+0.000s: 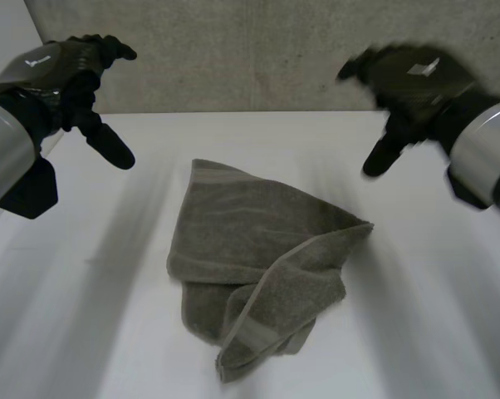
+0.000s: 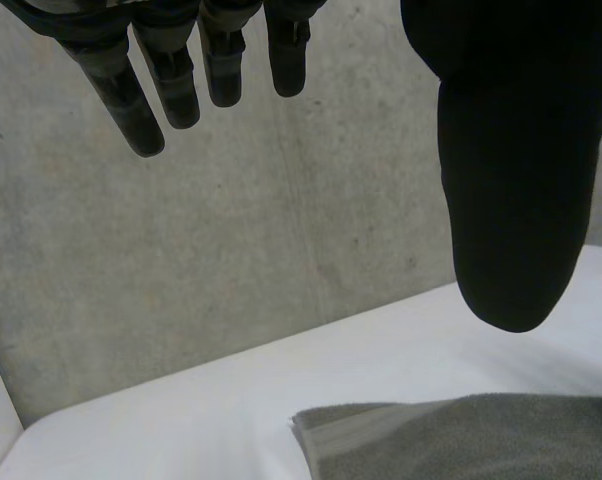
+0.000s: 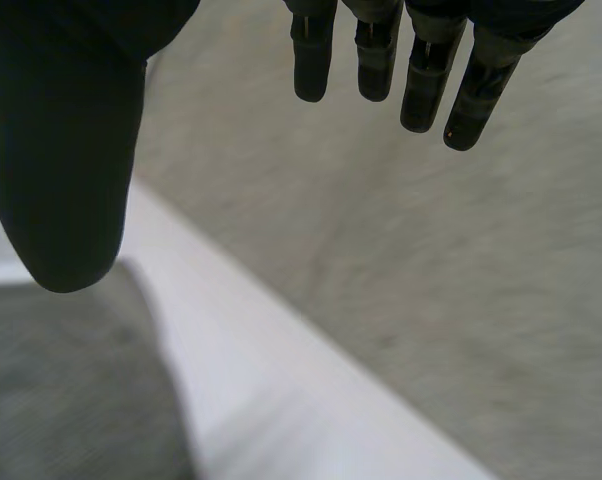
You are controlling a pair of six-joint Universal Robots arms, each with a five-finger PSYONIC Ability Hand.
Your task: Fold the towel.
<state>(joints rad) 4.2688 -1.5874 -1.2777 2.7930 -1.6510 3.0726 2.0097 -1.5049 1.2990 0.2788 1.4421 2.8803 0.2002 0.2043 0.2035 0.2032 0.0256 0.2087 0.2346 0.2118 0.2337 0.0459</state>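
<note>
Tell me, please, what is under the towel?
The grey towel lies on the white table, its near part bunched over its own layers. Anything beneath it is covered.

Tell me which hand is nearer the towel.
Right, narrowly. The right hand hovers open just beyond the right corner of the towel; the left hand hovers open farther off its far left corner. Neither touches it.

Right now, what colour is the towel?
The towel is a plain olive-grey with no pattern. It shows best in the head view.
</note>
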